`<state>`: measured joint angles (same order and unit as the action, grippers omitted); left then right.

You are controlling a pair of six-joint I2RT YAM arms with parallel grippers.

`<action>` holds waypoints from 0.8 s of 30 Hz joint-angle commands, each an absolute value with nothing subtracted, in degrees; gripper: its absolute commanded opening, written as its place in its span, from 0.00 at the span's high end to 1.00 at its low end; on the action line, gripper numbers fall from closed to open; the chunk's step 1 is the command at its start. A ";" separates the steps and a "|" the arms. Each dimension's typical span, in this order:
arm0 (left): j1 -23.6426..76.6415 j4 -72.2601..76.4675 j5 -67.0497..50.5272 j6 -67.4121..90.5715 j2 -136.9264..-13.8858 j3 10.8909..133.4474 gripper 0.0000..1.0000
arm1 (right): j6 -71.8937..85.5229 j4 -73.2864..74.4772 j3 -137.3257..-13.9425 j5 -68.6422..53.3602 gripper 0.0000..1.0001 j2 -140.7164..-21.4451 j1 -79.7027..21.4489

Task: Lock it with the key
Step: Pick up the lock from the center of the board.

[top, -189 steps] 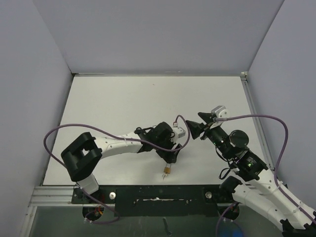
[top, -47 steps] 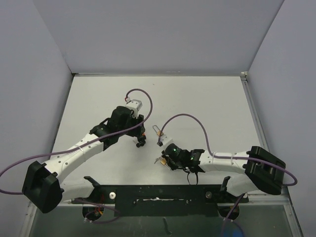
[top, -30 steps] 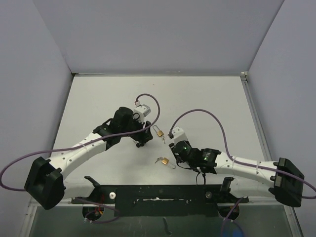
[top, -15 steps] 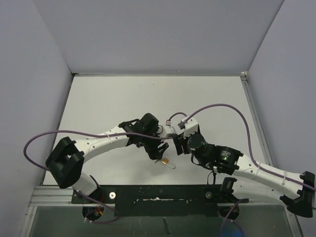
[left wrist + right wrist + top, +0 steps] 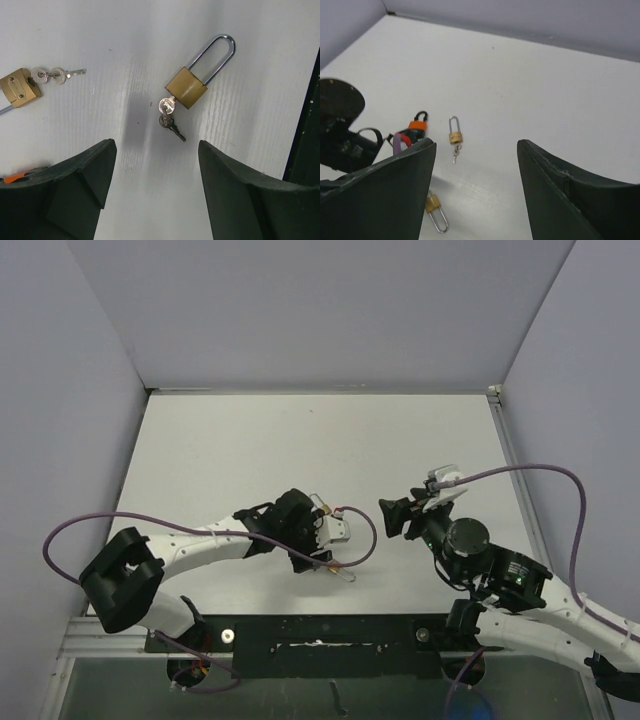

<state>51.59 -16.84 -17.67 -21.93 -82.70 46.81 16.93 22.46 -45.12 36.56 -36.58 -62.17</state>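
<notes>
Two brass padlocks with long steel shackles lie on the white table, each with keys in its keyhole. One padlock with its keys lies ahead of my left gripper, which is open and empty above the table. The other padlock lies at the far left of that view. From above, one padlock lies behind the left gripper and one just in front of it. My right gripper is open, empty and raised; its wrist view shows both padlocks, one farther and one nearer.
The black base rail runs along the near table edge, close to the front padlock. An orange object and the left arm's wrist with its purple cable sit beside the padlocks. Grey walls enclose the table.
The two grippers were together near the table's middle. The right gripper has drawn back to the right and risen. The left gripper has shifted toward the near edge, uncovering the rear padlock.
</notes>
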 commanded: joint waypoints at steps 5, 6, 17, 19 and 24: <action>52.52 -4.27 -18.59 -27.88 -80.35 43.70 0.33 | 12.71 16.08 -53.26 45.45 0.32 -33.76 -61.68; 52.58 -2.95 -19.11 -28.26 -80.51 43.42 0.33 | 12.59 15.94 -53.87 45.63 0.31 -33.41 -61.70; 52.39 -7.75 -28.77 -36.36 -89.42 49.48 0.28 | 11.68 16.41 -58.43 43.15 0.19 -31.73 -61.70; 52.51 -8.97 -30.86 -36.77 -90.78 51.02 0.26 | 11.40 16.44 -58.51 42.99 0.18 -31.88 -61.69; 52.56 -8.93 -33.47 -37.10 -92.42 52.37 0.24 | 10.88 16.57 -58.54 43.37 0.17 -32.26 -61.72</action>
<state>52.42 -8.64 -28.29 -35.14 -91.48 49.23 12.14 18.68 -56.77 42.89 -31.86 -62.17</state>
